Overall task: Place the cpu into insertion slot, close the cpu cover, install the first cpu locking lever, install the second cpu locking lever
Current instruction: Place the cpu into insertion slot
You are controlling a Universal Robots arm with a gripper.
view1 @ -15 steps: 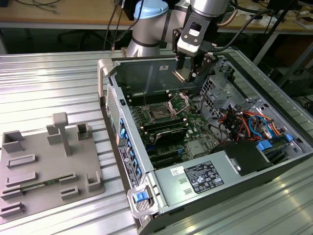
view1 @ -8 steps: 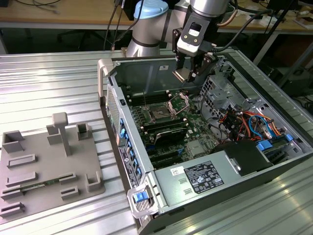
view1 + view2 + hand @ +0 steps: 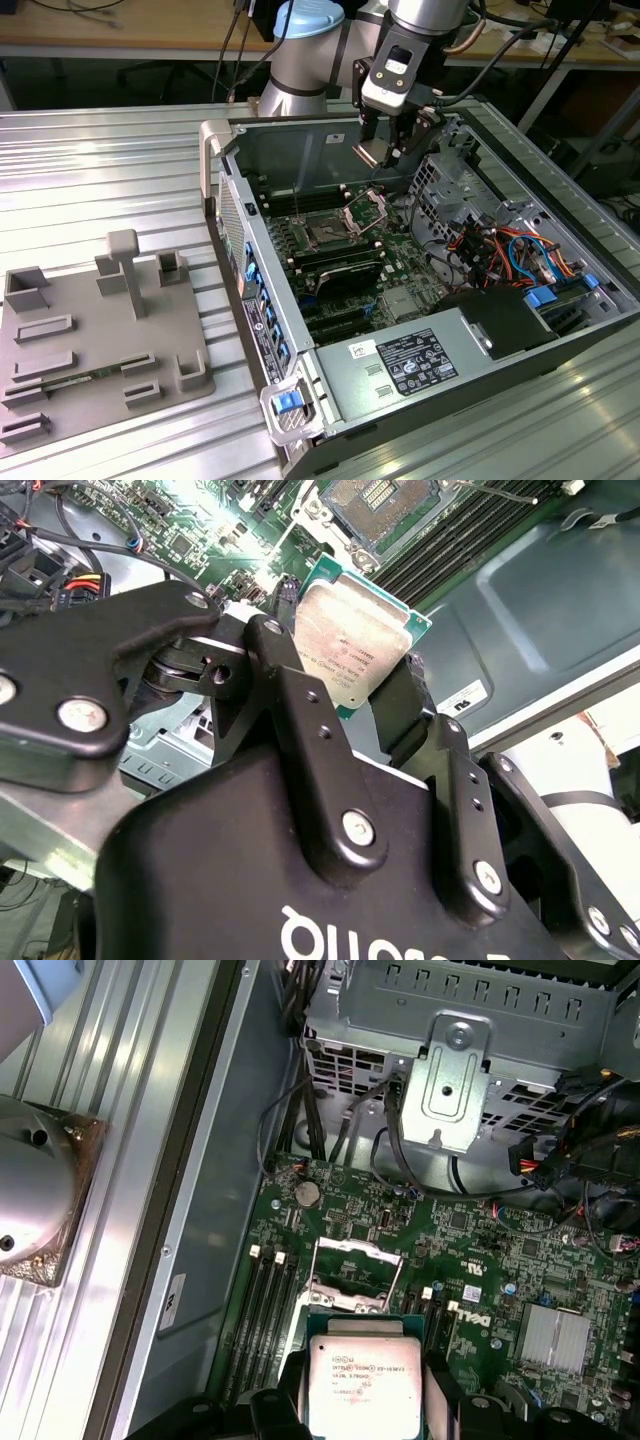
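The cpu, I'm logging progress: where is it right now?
In the exterior view the cpu sits gripped in the pincer, in the air above the motherboard, toward the exterior view's right of the empty insertion slot.

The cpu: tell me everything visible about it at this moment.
The cpu is a flat square chip with a dull silver-tan metal face bearing small print, set on a thin green base that shows as a border. The end effector clamps it by two opposite edges between its black fingers. It hangs in the air above the green motherboard, inside the open computer case, touching nothing else.
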